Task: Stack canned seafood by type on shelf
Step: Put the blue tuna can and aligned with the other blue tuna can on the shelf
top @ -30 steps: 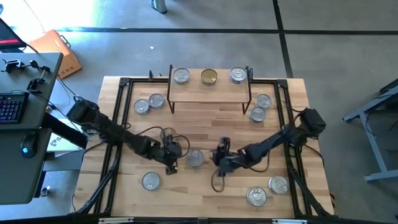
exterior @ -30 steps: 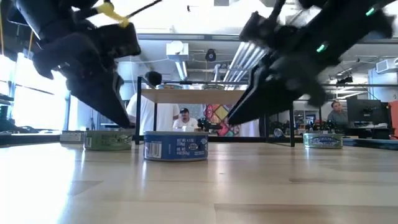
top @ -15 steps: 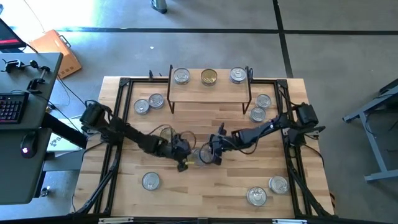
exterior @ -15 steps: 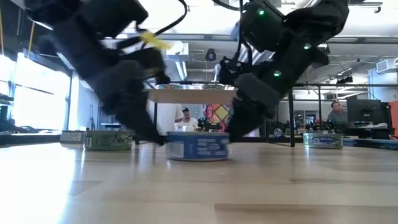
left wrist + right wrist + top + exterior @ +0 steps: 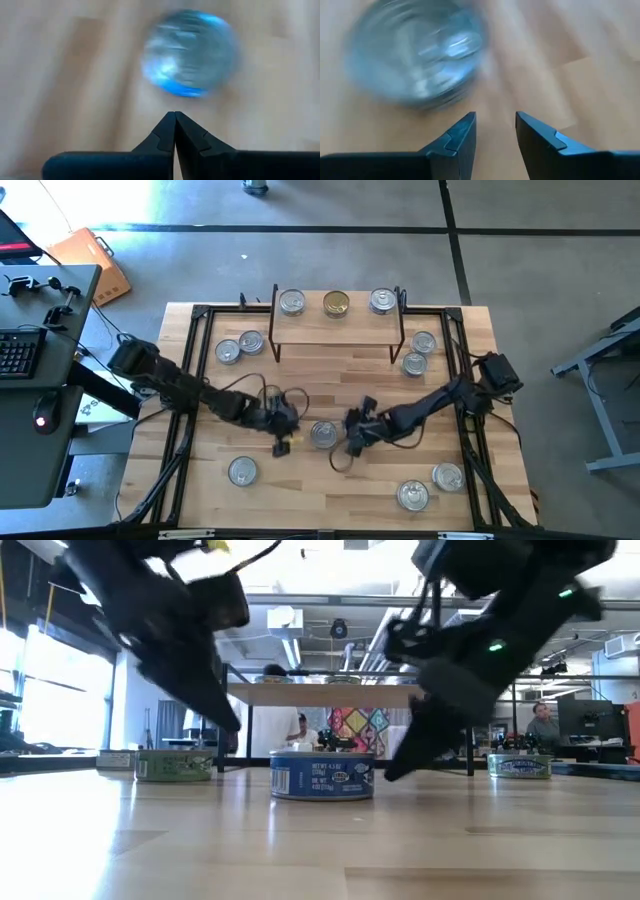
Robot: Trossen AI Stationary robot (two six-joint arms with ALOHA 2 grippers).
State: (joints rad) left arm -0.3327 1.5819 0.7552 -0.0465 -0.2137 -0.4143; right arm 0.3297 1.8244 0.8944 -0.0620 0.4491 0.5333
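Centrally, left gripper [image 5: 284,442] and right gripper [image 5: 352,442] flanking tin [image 5: 323,434] (untouched), both arms low.

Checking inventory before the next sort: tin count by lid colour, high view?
Silver-lidded tins: 10 — shelf ones, left pair, right pair, centre, near-left, near-right pair
Gold-lidded tins: 2 — one on the shelf, one partly hidden under the left arm
Total: 12
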